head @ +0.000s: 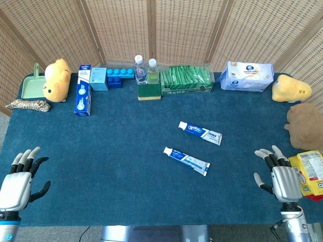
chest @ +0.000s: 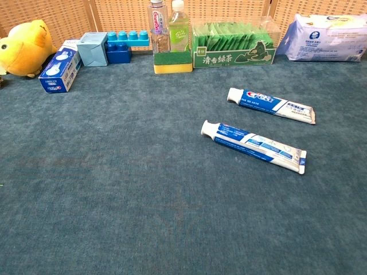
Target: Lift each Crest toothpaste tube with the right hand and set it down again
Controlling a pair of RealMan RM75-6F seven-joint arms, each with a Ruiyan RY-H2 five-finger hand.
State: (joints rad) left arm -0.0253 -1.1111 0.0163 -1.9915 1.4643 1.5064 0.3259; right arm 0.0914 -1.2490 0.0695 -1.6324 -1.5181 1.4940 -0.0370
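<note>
Two Crest toothpaste tubes lie flat on the blue table cloth, caps pointing left. The far tube (head: pixel 200 132) (chest: pixel 270 105) lies a little right of centre; the near tube (head: pixel 186 161) (chest: pixel 254 146) lies just in front of it. My right hand (head: pixel 278 174) hovers at the table's front right, fingers spread, holding nothing, well to the right of both tubes. At the front left corner my left hand (head: pixel 19 175) hovers, fingers apart and empty. Neither hand shows in the chest view.
Along the back edge stand a toothpaste box (head: pixel 83 97), blue blocks (head: pixel 114 76), two bottles (head: pixel 140 68) behind a sponge (head: pixel 149 91), a green packet box (head: pixel 186 80) and a wipes pack (head: pixel 247 76). Plush toys (head: pixel 56 79) (head: pixel 291 88) (head: pixel 305 120) and a snack bag (head: pixel 311 172) flank the sides.
</note>
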